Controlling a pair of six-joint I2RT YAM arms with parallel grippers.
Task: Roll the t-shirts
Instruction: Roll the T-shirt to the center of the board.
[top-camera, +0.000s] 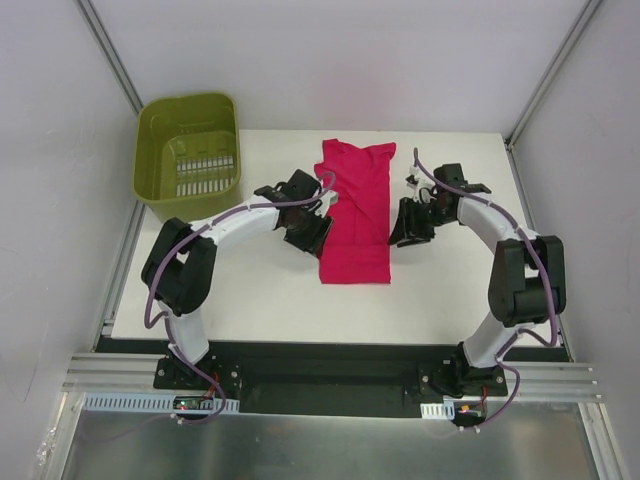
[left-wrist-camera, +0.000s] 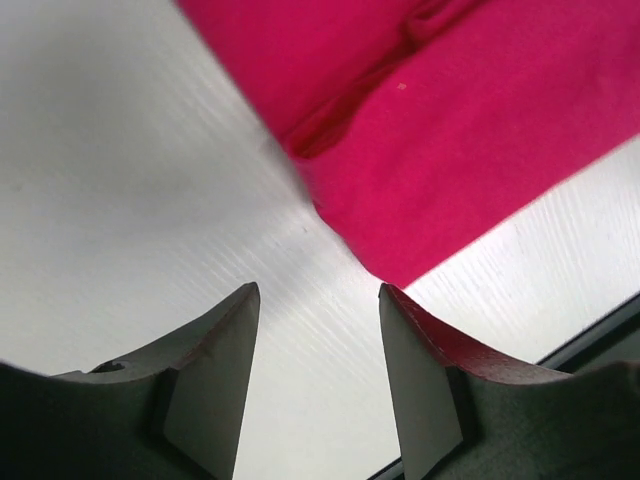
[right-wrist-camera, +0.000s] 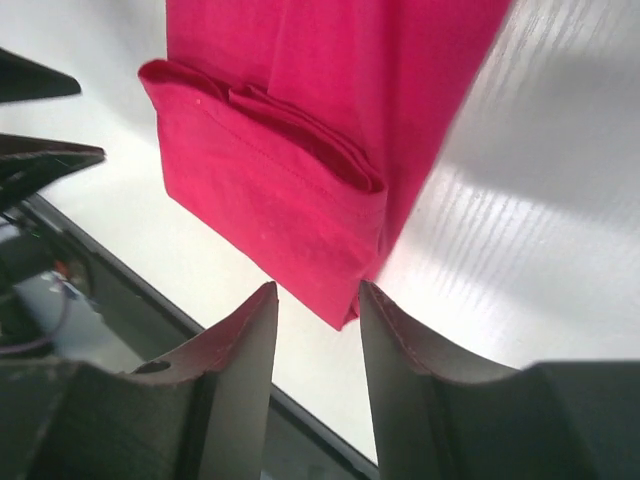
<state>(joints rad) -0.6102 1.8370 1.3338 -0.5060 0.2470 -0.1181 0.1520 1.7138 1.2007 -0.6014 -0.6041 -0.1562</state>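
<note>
T-shirt (top-camera: 355, 212) lies mid-bench (top-camera: 260, 290), folded lengthwise into 1 narrow strip, near end looks doubled over. L fingers (top-camera: 310, 235) & R fingers (top-camera: 408, 228) flank it, both parted, gripping nothing. Prep prob. done; rolling itself barely begun.

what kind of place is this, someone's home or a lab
Most likely a robotics lab cell: a white table boxed in by plain panels and metal rails, with a magenta t-shirt and a green basket set out.
</note>
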